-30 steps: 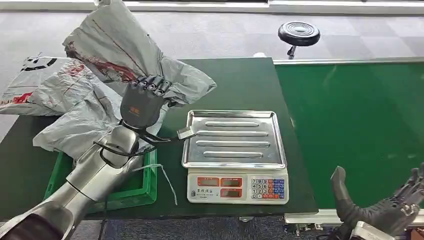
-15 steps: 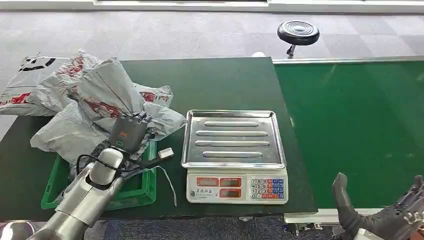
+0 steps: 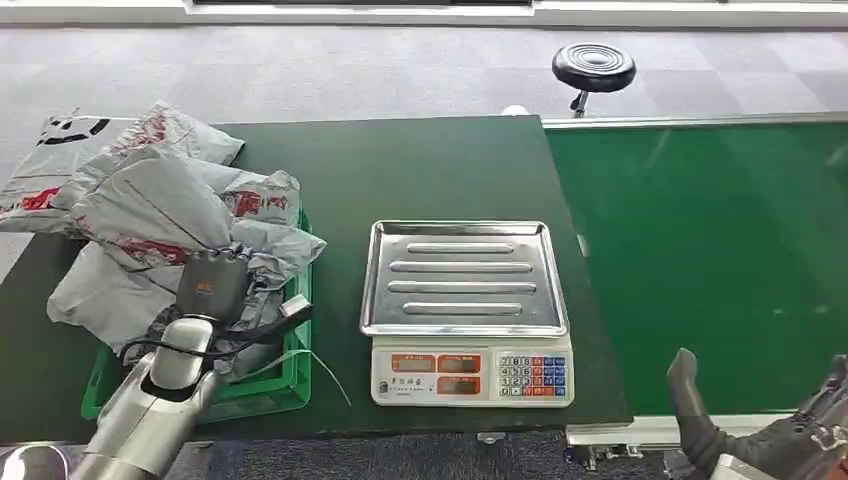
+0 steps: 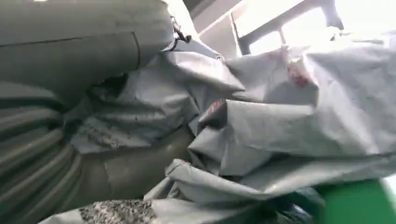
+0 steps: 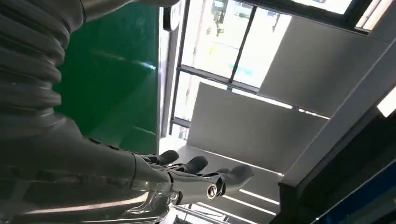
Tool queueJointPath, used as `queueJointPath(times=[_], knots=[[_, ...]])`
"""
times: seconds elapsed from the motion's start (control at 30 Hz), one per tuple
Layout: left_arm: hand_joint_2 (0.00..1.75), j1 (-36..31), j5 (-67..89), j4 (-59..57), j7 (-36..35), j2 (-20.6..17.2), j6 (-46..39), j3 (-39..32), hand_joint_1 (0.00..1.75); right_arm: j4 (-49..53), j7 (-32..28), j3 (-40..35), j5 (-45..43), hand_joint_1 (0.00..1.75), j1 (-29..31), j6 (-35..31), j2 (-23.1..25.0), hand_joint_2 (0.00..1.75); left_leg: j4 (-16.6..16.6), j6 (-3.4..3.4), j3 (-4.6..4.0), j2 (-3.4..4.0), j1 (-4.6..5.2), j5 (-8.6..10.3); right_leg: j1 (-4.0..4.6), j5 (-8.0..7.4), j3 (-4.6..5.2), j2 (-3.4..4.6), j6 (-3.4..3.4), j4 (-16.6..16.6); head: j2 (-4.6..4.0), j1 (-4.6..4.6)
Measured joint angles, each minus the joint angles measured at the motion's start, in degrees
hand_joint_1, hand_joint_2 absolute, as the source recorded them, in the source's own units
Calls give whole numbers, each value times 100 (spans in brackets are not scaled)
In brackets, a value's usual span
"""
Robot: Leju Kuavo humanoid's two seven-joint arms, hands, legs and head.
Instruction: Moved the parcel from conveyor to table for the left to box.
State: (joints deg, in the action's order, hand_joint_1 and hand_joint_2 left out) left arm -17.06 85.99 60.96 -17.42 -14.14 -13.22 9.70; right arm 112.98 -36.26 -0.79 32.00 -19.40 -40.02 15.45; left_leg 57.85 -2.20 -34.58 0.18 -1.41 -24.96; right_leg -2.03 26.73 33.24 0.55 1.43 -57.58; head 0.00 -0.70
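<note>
Item one: the parcel (image 3: 165,215) — a crumpled grey poly mailer with red print. We cannot read the print. It lies at the table's (image 3: 420,170) left edge, on top of other grey mailers (image 3: 100,290), partly over the green crate (image 3: 285,385) at the table's front-left corner.

Item two: the left hand (image 3: 212,285). In the head view we see its dark back resting on the parcel, fingers buried in the folds. A small red mark on the back of the hand is too small to read. In the left wrist view we see grey film (image 4: 289,126) bunched against the grey thumb (image 4: 84,56), with a red smear of print and a strip of green crate (image 4: 359,205) at one corner. Whether the fingers grip the parcel or only lie on it, we cannot tell.

Item three: the right hand (image 3: 770,430), at the conveyor's (image 3: 720,260) front edge. Fingers are spread and nothing is held — the right wrist view shows the fingertips (image 5: 196,164) apart against windows and wall panels, with green belt (image 5: 116,70) beside the arm.

Item four: a scale (image 3: 465,300), near the table's front edge, right of the crate. It has a bare steel tray, three red displays, a coloured keypad and a small label we cannot read.

Item five: a white mailer (image 3: 45,165) with black and red print hangs over the table's far-left corner.

Item six: a black stool (image 3: 594,68) stands on the floor beyond the table's far edge.
</note>
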Motion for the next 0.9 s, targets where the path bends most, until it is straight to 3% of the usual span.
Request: queueJointPath(times=[0.33,0.37,0.4,0.43,0.63,0.77,0.9], knots=[[175,114,0,157,-22,-120,22,-135,175,39,24,0,9,0,-29,0,0,175,0,-2,-2,-3,-1,2,0,0,-2,-3,0,0,0,0],[175,119,0,159,-35,-127,24,-136,155,42,24,0,9,0,-30,0,-2,175,0,-2,-1,-3,-1,2,1,0,-2,-3,0,0,0,0],[175,132,0,168,-55,-135,26,-138,0,42,26,0,15,0,-32,0,0,175,0,-2,-2,-2,-1,2,0,1,-2,-3,-1,0,0,0],[0,154,0,207,-85,-146,31,-138,0,44,35,0,26,0,-37,0,0,175,0,-3,-1,-2,-1,1,1,1,-1,-2,-2,0,0,0],[0,448,0,665,-98,-175,-113,-187,0,44,61,-24,92,0,-69,0,0,175,1,-2,-3,-3,-1,1,1,4,2,-2,-4,0,0,0],[0,938,-938,1395,1798,298,-367,-717,0,83,18,-24,33,0,-154,0,0,175,2,6,-11,-5,6,-5,-5,6,3,-5,-2,3,0,0],[0,1287,-3142,1997,2540,715,-46,-1004,0,124,-6,-24,-96,0,-191,0,-2,175,3,8,-12,-3,9,-14,-8,8,3,-4,2,5,0,0]])
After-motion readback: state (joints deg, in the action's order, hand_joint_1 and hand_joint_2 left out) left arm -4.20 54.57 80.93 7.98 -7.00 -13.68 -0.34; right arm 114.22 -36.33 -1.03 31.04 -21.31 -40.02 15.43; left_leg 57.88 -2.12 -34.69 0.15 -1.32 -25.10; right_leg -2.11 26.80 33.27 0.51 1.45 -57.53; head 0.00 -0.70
